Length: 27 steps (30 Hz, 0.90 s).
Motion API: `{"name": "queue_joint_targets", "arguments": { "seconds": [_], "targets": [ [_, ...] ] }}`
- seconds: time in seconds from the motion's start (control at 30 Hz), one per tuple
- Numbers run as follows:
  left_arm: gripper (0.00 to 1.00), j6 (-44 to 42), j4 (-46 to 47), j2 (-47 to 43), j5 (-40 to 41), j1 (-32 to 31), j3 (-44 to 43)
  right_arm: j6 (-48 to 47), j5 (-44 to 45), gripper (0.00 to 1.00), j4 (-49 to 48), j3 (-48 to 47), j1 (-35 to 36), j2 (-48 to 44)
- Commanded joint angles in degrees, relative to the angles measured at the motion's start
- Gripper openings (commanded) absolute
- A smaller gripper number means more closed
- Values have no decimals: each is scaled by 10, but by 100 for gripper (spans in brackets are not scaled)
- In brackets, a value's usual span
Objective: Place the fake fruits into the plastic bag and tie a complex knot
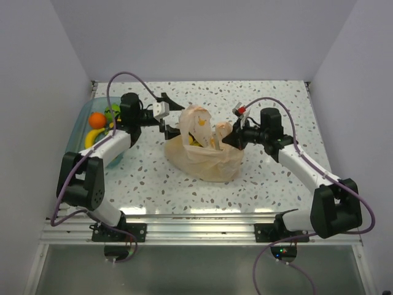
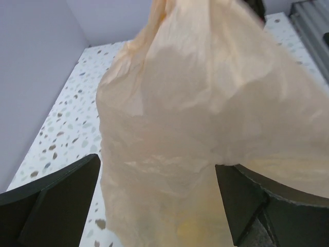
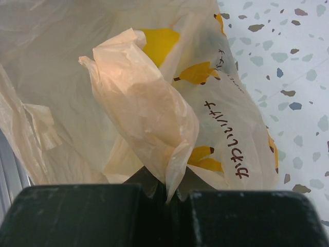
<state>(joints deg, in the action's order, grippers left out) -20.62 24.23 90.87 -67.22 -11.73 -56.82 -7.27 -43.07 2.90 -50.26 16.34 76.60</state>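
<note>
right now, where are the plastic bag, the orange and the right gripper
plastic bag [image 1: 209, 161]: top view, front wall
orange [image 1: 97, 120]: top view, its top
right gripper [image 3: 167, 198]: right wrist view, between its shut fingertips

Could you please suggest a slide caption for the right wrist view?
Right gripper pinching a crumpled handle of the printed peach plastic bag on the speckled table.

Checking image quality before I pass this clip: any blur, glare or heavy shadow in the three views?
Top external: sharp, evenly lit, soft shadows beside the plastic bag, mild sheen on the table. Left wrist: the bag fills the frame and looks soft; the left gripper's fingers are dark. Right wrist: the bag's print is crisp; the right gripper's fingers are underlit, slightly soft.
</note>
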Motion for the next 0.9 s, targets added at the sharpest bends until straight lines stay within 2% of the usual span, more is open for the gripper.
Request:
{"name": "queue_joint_targets", "arguments": {
  "seconds": [0.0, 0.07, 0.13, 0.17, 0.2, 0.23, 0.27, 0.3, 0.33, 0.47, 0.53, 0.63, 0.67, 0.7, 0.73, 0.8, 0.83, 0.87],
  "targets": [
    [100, 71, 54, 1, -79, -41, -47, -43, -17, 0, 10, -34, 0, 5],
    [100, 66, 23, 5, -99, -69, -59, -41, -25, 0, 4, -42, 2, 8],
    [89, 50, -32, 16, -107, -85, -84, -45, -31, 0, 4, -51, 6, 10],
    [65, 38, -58, 20, -106, -98, -95, -47, -31, 0, 7, -54, 8, 9],
    [53, 17, -109, 24, -103, -102, -116, -52, -30, 0, 9, -55, 9, 8],
    [29, 9, -125, 27, -100, -105, -123, -56, -25, 0, 21, -60, 9, 7],
    [15, 4, -139, 26, -91, -104, -130, -70, -24, 0, 32, -63, 8, 5],
    [10, -5, -165, 21, -82, -101, -138, -78, -24, 0, 42, -63, 8, 2],
    [0, -11, -180, 12, -74, -86, -139, -83, -20, 0, 53, -59, 7, -6],
    [0, 8, -235, -36, -52, -20, -118, -118, 3, 0, 73, -41, -8, -33],
    [0, -16, -281, -92, -14, 5, -95, -135, 11, 0, 97, -36, -29, -43],
    [1, -174, -436, -171, 26, 47, -52, -183, 8, 0, 132, -34, -61, -56],
    [13, -273, -537, -183, 28, 54, -46, -209, 0, 0, 142, -34, -68, -64],
    [28, -303, -576, -202, 31, 64, -46, -224, -3, 0, 155, -36, -69, -69],
    [48, -317, -601, -207, 30, 81, -48, -238, -7, 0, 163, -33, -70, -77],
    [62, -302, -635, -221, 22, 97, -70, -259, -15, 0, 162, -20, -67, -101],
    [81, -278, -633, -223, 11, 106, -82, -267, -19, 0, 164, -18, -64, -107],
    [90, -242, -627, -224, 3, 108, -110, -281, -19, 0, 165, -15, -61, -111]
  ]
}}
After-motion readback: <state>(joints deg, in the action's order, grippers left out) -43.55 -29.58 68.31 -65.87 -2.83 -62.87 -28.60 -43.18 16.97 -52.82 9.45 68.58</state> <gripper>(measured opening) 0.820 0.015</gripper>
